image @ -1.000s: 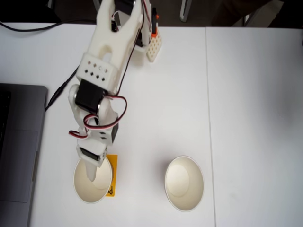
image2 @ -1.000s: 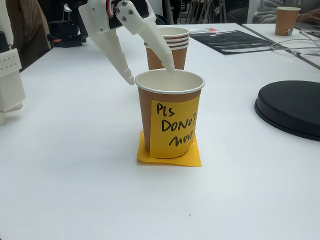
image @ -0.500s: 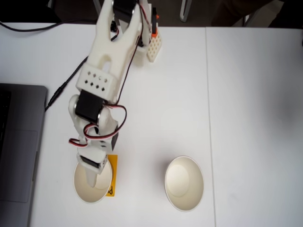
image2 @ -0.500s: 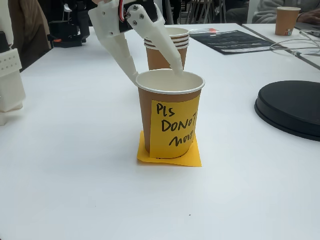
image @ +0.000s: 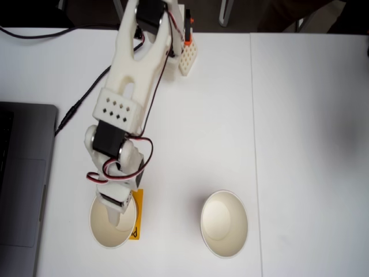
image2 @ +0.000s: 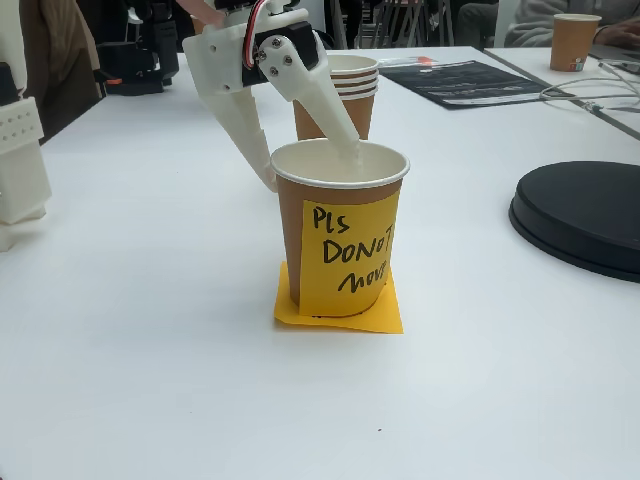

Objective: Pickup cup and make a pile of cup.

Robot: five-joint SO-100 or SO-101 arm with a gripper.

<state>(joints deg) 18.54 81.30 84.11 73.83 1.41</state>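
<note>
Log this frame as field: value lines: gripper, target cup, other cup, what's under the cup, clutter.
gripper: open, straddling the cup's far rim, one finger inside, the other outside
cup: upright on the table, yellow handwritten note on its side
loose sticky note: flat under the cup
plain cups: nested upright, apart, right of the noted cup in the top-down fixed view
pile: begun, noted cup not yet added
laptop: left edge of that view
black disc: right in the low fixed view

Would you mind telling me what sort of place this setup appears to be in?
Probably an office or meeting room: white tables, a laptop at one edge, takeaway paper cups, and a cup bearing a handwritten note.
</note>
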